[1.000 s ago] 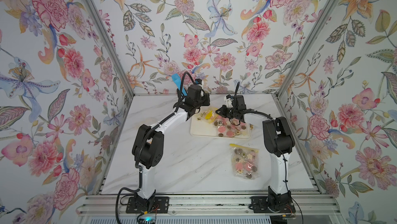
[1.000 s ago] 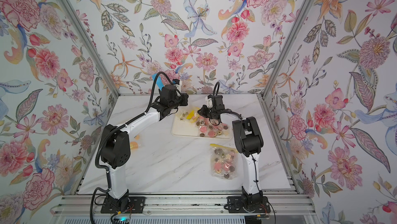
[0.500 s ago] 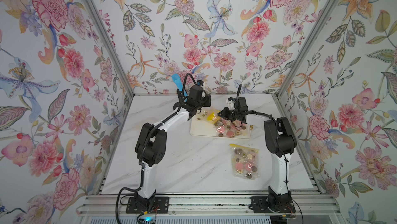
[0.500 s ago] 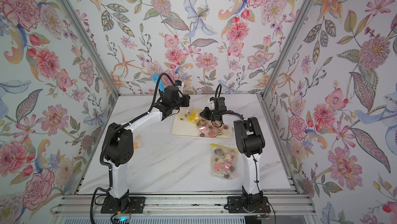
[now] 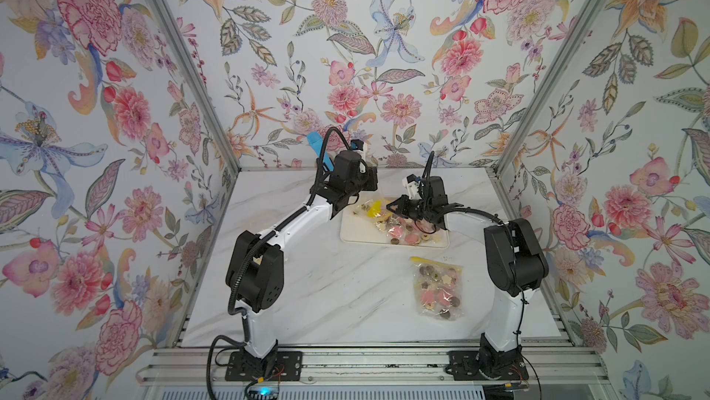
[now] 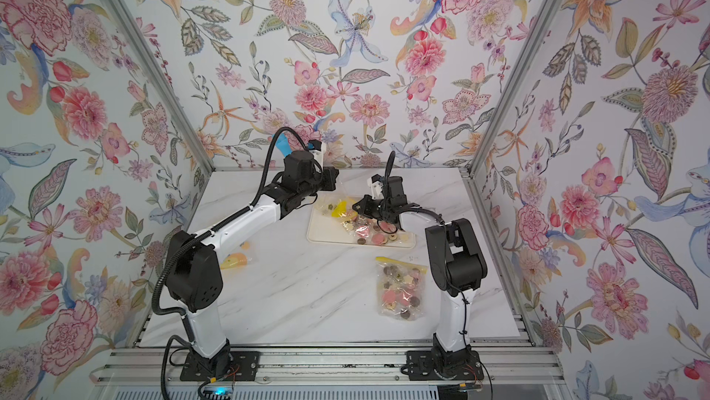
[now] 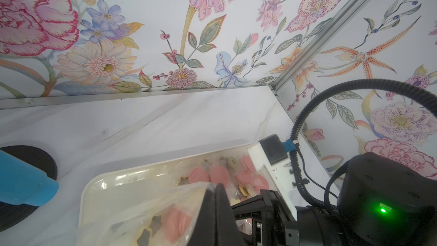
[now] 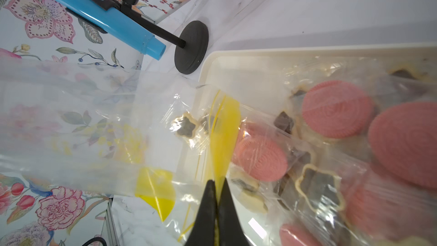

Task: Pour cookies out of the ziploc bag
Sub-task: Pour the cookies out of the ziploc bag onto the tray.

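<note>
Enclosed on three sides by floral wallpaper (image 5: 345, 52) with aluminium corner posts (image 5: 184, 71). Floored with a white marble-pattern tabletop (image 5: 326, 294). Carries a cream rectangular tray (image 5: 353, 233) toward the rear. Holds a tilted blue tube (image 8: 89, 13) clipped to a black stand (image 8: 191, 47) with a round base, just beside the tray's corner.

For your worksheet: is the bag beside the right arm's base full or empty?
Full: the bag shows many pink and brown cookies inside.

Walls (image 5: 345, 52): floral wallpaper, at 9, 12, 3 o'clock. Tabletop (image 5: 326, 283): white marble, evenly lit. Metal rail (image 5: 365, 363): 6 o'clock.
</note>
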